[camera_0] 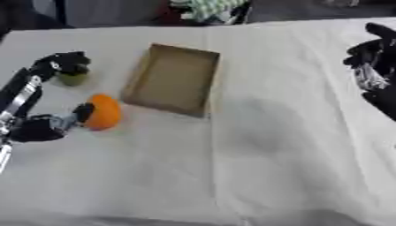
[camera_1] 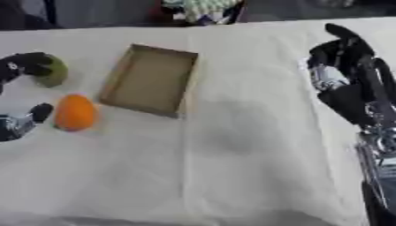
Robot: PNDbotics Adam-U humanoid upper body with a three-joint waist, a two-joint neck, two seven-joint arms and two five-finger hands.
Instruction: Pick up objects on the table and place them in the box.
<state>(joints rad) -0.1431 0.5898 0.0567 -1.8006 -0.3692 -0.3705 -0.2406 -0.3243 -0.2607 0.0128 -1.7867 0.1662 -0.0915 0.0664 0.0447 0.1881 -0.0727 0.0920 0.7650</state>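
The left robot hand, black with silver joints, spreads wide left of the box, one fingertip against a smooth oval orange fruit and others over a small, partly hidden green fruit. The box is shallow brown cardboard, lying empty on the counter with its creased white cloth. Right of the box, the right robot hand hangs with fingers bent, holding nothing, its arm cut off by the edge.

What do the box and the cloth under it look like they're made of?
The box looks like plain brown cardboard, matte, with thin upright walls and an open top. The table cover seems to be white fabric: soft creases run across it and it has no shine.
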